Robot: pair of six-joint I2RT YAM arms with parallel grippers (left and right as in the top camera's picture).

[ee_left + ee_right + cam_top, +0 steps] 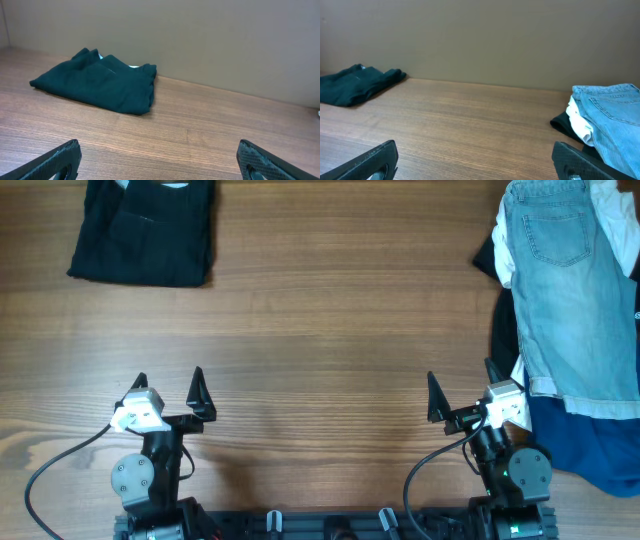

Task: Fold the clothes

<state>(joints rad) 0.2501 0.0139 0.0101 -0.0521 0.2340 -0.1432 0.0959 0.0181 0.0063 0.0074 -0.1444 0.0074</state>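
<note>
The denim shorts [570, 290] lie at the far right of the wooden table [320, 330], on top of a loose heap of other garments, close beside the right arm's fingers and well apart from the left's. They are pale, faded blue, spread fairly flat with the waist end toward the far edge. One stitched back pocket [557, 232] faces up, and a long seam runs down the leg toward the near end. From the right wrist view the shorts [615, 120] drape over the heap's upper side. Under them sit a white garment [615, 215], a black garment [500, 330] poking out on the left side, and a darker blue garment [585, 440] spreading out at the near end, just beside the right arm's base. Across the table, in the far left corner, a dark folded garment [145, 230] lies alone. The left gripper [169, 380] rests near the front edge with its fingers spread wide and nothing between them; the right gripper [461, 380] is likewise spread wide and holds nothing.
</note>
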